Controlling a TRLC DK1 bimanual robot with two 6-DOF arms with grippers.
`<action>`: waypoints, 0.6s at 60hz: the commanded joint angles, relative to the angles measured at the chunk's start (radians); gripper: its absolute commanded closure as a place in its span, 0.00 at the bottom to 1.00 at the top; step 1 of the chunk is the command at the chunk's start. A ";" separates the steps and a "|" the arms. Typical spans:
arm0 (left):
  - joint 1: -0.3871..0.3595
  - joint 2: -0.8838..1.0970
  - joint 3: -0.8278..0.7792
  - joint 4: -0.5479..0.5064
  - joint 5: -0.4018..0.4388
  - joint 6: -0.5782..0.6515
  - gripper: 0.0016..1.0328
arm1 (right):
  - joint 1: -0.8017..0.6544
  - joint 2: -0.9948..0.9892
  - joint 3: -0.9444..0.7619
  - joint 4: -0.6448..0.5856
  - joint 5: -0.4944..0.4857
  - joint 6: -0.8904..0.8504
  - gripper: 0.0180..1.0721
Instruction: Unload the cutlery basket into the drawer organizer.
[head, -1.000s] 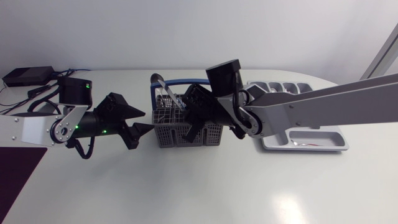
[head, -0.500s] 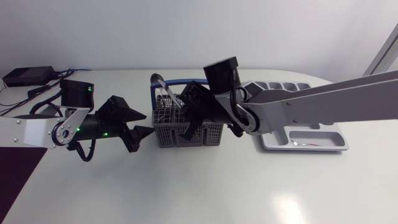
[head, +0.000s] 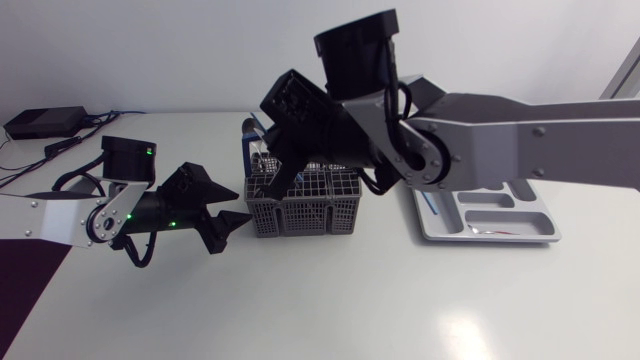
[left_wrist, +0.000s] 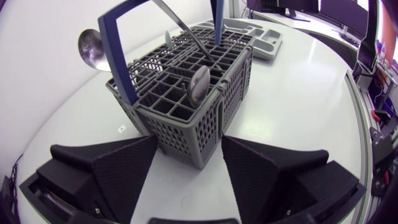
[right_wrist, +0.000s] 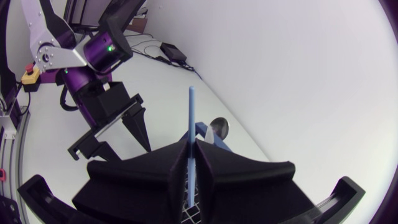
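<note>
grey cutlery basket (head: 305, 208) with a blue hoop handle (left_wrist: 118, 53) sits mid table (head: 350, 300); drawer organizer (head: 500, 215) just beside it on the right arm's side, partly hidden under that arm. right gripper (right_wrist: 193, 149) high over the basket, fingers pressed together on a thin blue utensil handle (right_wrist: 192, 106) that reaches ahead of the fingertips; from the left wrist the same blue strip is not seen, whether clear of the basket's top grid i cannot tell. left gripper (left_wrist: 189, 140) low by the table, fingers spread, near corner of the basket between the tips, contact unclear. in the basket: a spoon (left_wrist: 199, 84) bowl up, a slanted metal handle (left_wrist: 177, 22); a round ladle bowl (left_wrist: 92, 46) shows beyond the hoop
</note>
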 joint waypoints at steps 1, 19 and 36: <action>-0.005 -0.021 -0.021 0.008 0.004 0.011 0.22 | 0.016 -0.053 0.029 -0.029 0.015 0.025 0.88; -0.005 -0.158 -0.025 -0.056 -0.021 0.010 0.22 | -0.062 -0.324 -0.017 -0.325 0.026 0.145 0.88; -0.046 -0.210 -0.017 -0.093 -0.054 0.007 0.22 | -0.309 -0.511 -0.181 -0.455 -0.006 0.200 0.88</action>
